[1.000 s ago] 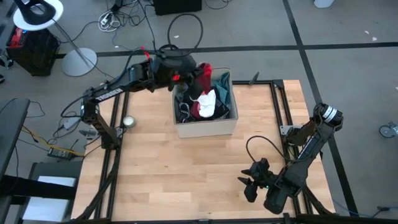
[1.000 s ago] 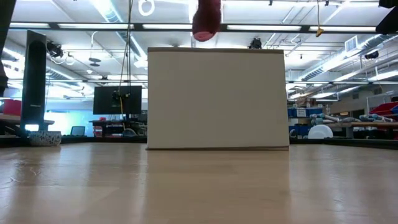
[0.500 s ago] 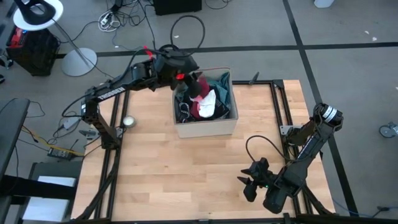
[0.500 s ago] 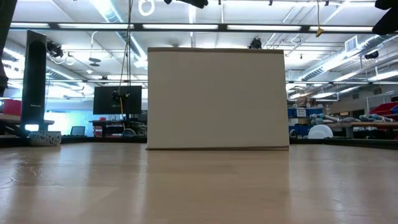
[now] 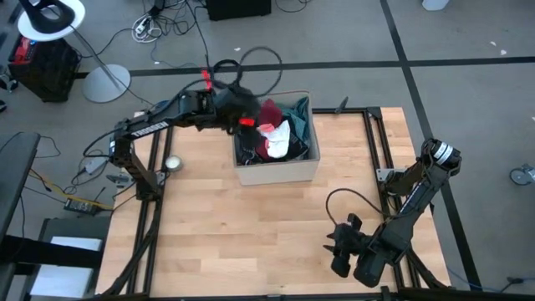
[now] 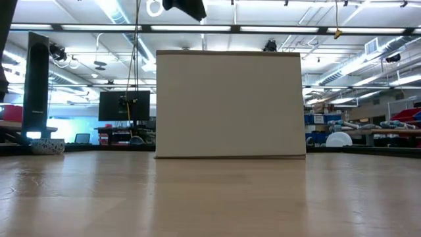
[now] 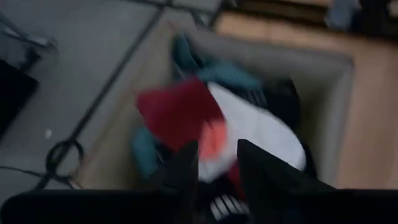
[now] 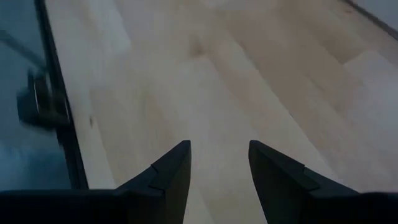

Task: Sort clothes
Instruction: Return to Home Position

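The clothes lie piled in an open tan cardboard box [image 5: 277, 172] at the table's far middle: a red piece [image 5: 272, 111], a white piece [image 5: 278, 139], teal cloth [image 5: 298, 117] and black cloth [image 5: 247, 151]. My left gripper [image 5: 253, 124] hangs open and empty over the box's far left corner. In its wrist view [image 7: 217, 169] the blurred red piece [image 7: 177, 113] and the white piece [image 7: 264, 132] lie beyond the fingers. My right gripper [image 5: 338, 249] is open and empty, low over the table's near right part [image 8: 219, 163].
In the low view the box [image 6: 230, 105] stands as a plain wall, with my left gripper [image 6: 185, 6] above its top edge. A small round object [image 5: 172, 164] lies near the table's left edge. Bare wood [image 5: 251, 234] stretches between the box and the near edge.
My left gripper has gone a little toward the table's left edge above the box. The red piece that hung below it, showing over the box's top edge in the low view, is no longer there. A red piece now lies on top of the pile in the box.
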`<state>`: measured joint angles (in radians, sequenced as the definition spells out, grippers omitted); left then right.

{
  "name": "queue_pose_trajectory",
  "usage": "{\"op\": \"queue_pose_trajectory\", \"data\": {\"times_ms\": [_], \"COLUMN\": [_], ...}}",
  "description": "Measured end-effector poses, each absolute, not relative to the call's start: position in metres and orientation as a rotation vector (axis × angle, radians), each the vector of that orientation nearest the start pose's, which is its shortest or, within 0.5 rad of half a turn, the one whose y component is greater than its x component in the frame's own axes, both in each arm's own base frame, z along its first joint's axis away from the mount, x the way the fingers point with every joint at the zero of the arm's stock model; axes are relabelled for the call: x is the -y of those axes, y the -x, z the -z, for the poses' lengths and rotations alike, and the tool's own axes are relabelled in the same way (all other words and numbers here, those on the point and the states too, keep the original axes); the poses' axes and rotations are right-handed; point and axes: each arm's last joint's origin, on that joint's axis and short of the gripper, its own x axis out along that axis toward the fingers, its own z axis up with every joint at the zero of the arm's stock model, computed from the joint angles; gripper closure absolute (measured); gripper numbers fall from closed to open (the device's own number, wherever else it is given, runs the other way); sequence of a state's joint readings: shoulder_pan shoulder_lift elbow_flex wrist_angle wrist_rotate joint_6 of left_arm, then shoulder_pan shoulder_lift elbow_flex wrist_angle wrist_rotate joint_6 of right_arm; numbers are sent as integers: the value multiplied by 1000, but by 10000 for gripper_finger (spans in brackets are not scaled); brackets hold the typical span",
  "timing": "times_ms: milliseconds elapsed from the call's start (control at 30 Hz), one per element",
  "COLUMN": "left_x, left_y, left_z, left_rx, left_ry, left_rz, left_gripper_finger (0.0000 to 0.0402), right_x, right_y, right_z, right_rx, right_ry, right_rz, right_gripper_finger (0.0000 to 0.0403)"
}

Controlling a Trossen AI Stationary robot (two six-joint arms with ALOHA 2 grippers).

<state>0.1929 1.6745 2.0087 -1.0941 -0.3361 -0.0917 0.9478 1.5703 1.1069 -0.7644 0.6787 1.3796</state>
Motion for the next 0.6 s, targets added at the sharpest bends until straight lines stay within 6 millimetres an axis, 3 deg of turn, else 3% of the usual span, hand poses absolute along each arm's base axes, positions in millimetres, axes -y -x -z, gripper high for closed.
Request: {"op": "queue_pose_trajectory", "data": {"times_ms": [267, 600], "left_x": [-34, 54], "left_y": [-311, -306], "left_z": [-424, -425], "left_rx": [-951, -944], "left_ry": [37, -165], "left_rz": [-415, -131], "left_gripper_finger": [284, 284], "right_x": [-232, -230], "right_y": [-187, -188], "right_z": [-225, -225], "right_rx": [-879, -879], "right_ry": [-280, -283], "right_rz": [243, 248], "right_gripper_finger": [239, 240]}}
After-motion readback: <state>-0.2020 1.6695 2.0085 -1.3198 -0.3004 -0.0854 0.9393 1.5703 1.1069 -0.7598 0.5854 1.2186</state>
